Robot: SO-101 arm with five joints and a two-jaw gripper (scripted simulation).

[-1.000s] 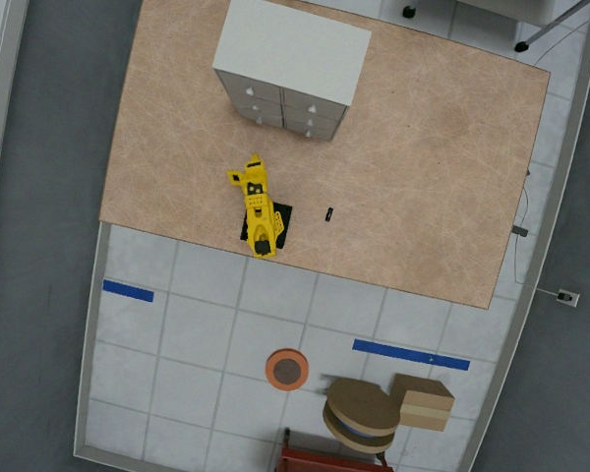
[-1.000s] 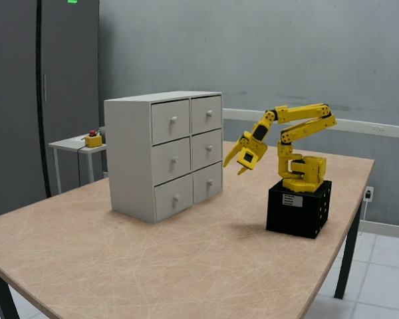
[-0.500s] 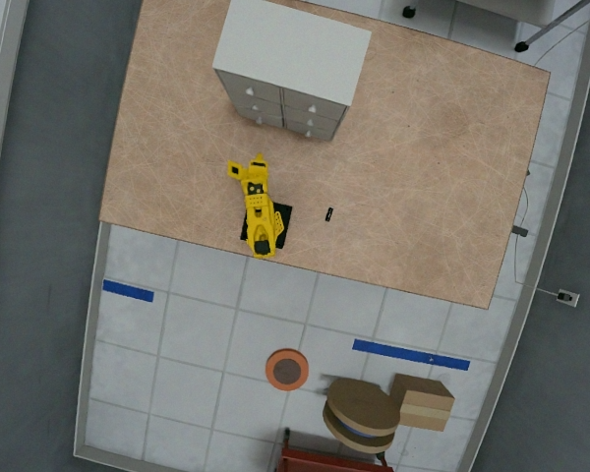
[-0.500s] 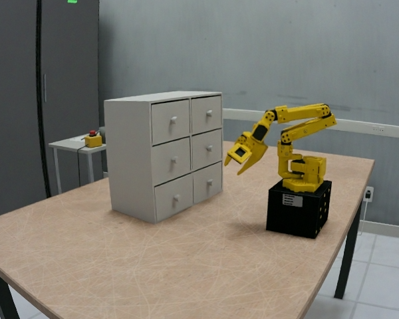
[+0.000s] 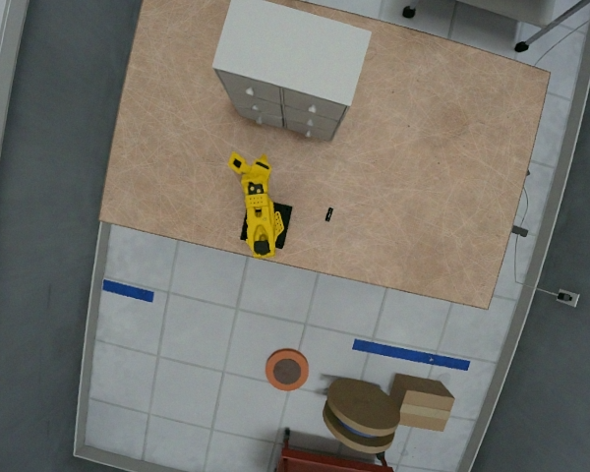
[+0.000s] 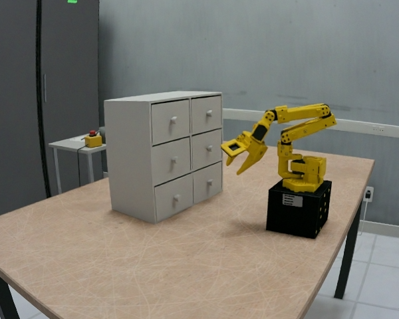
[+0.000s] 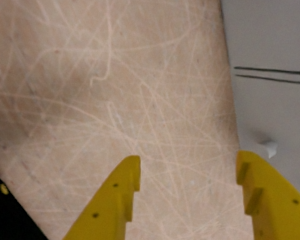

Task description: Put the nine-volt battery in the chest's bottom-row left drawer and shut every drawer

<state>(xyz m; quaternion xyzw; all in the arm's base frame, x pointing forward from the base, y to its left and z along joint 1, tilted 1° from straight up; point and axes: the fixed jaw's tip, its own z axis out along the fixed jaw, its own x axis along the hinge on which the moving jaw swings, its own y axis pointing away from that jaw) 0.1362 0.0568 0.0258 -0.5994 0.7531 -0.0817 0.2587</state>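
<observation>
The grey chest (image 5: 292,48) (image 6: 129,154) (image 7: 270,30) has two columns of drawers, and all look shut. The left drawer of the bottom row (image 6: 165,207) is flush with the front. My gripper (image 5: 249,156) (image 6: 233,168) (image 7: 189,165) is open and empty, raised above the table in front of the chest's left part, with its tips pointing down. Only table surface shows between the fingers. A small black oblong thing (image 5: 329,213) lies on the table right of my base; it is too small to tell whether it is the nine-volt battery. It does not show in the other views.
My base stands on a black block (image 5: 286,223) (image 6: 290,216) (image 7: 7,215) near the front edge of the table (image 5: 427,167) (image 6: 193,260). Small knobs stick out from the drawer fronts; one bottom-row knob (image 7: 270,147) shows near the right finger in the wrist view.
</observation>
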